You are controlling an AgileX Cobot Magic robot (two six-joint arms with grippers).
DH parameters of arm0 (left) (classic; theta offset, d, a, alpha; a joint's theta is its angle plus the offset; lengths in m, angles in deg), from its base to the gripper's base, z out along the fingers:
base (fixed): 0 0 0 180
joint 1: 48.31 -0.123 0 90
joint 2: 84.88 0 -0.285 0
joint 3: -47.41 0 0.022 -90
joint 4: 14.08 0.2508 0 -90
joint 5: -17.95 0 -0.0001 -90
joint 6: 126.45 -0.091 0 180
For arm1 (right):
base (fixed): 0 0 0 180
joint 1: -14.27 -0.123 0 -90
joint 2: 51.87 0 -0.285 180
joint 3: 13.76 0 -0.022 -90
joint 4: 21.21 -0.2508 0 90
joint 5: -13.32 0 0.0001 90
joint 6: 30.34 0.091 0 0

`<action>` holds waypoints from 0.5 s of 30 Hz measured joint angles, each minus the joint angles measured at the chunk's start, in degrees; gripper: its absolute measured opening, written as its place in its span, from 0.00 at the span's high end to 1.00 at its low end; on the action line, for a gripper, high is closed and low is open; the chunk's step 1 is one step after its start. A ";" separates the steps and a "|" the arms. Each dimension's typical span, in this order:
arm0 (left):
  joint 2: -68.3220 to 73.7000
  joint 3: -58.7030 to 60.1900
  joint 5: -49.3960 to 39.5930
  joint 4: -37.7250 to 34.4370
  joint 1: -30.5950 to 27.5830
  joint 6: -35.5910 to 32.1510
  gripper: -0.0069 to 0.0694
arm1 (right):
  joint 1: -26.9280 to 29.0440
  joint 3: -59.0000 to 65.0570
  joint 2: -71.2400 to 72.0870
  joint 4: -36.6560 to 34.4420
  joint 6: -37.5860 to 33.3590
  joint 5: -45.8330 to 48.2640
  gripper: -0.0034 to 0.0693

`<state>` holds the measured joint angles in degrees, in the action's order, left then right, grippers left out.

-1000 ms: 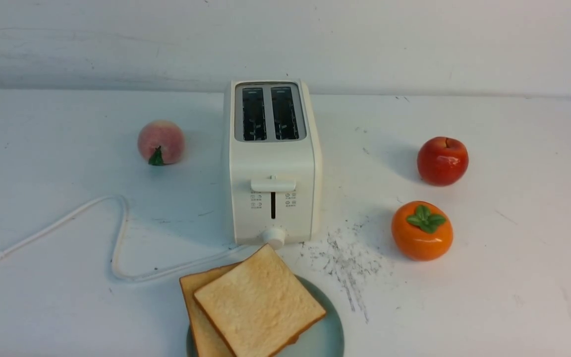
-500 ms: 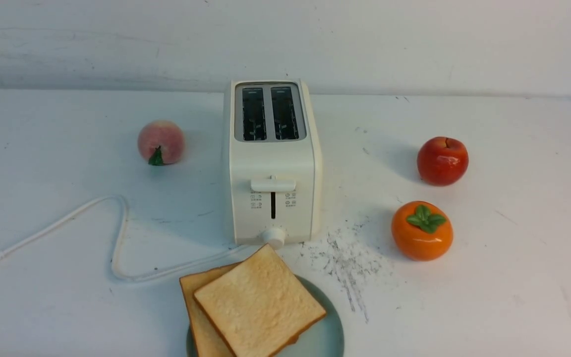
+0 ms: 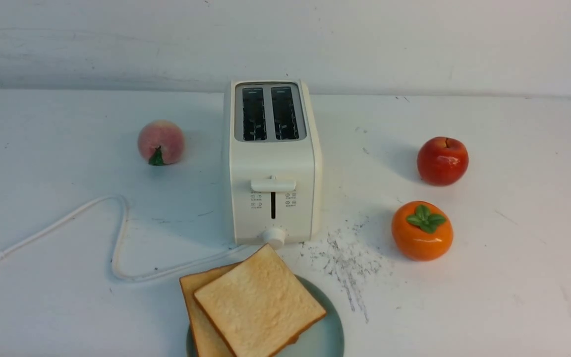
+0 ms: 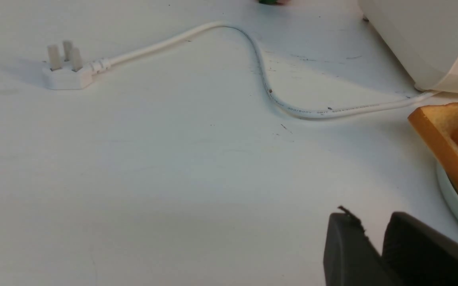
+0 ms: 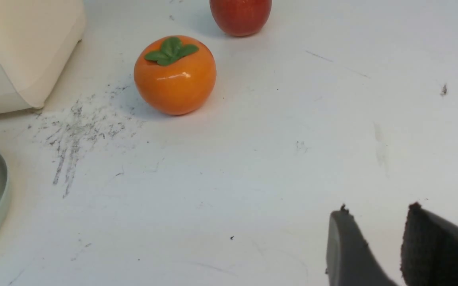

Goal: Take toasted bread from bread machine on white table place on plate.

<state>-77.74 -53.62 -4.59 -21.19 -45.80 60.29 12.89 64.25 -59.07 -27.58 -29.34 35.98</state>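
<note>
No visible shift on the table (image 3: pixel 513 297) since a second ago. Bread machine (image 3: pixel 271 198) with both slots empty; just in front of it, plate (image 3: pixel 327 337) carrying both slices of toasted bread (image 3: pixel 258 302). Looks finished. Empty right fingers (image 5: pixel 431 246) spread apart; left fingers (image 4: pixel 348 250) nearly together, gap unclear.

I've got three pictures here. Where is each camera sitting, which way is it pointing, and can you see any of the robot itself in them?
Front view: sits between the arms, looks forward over the white table at the bread machine; no robot parts show.
Left wrist view: low on the left arm, facing the cord and plug; the left gripper shows.
Right wrist view: low on the right arm, facing the orange fruit; the right gripper shows.
Shared: all show the plate.
</note>
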 joint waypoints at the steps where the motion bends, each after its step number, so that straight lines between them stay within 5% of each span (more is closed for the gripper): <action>1: 0.00 0.00 0.00 0.00 0.00 0.00 0.72 | 0.00 0.00 0.00 0.00 0.00 0.00 0.65; 15: 0.00 0.00 0.00 0.00 0.00 0.00 0.71 | 0.00 0.00 0.00 0.04 0.00 0.00 0.63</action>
<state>-77.74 -53.62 -4.59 -21.19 -45.80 60.29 12.89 64.25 -59.07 -27.54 -29.34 35.98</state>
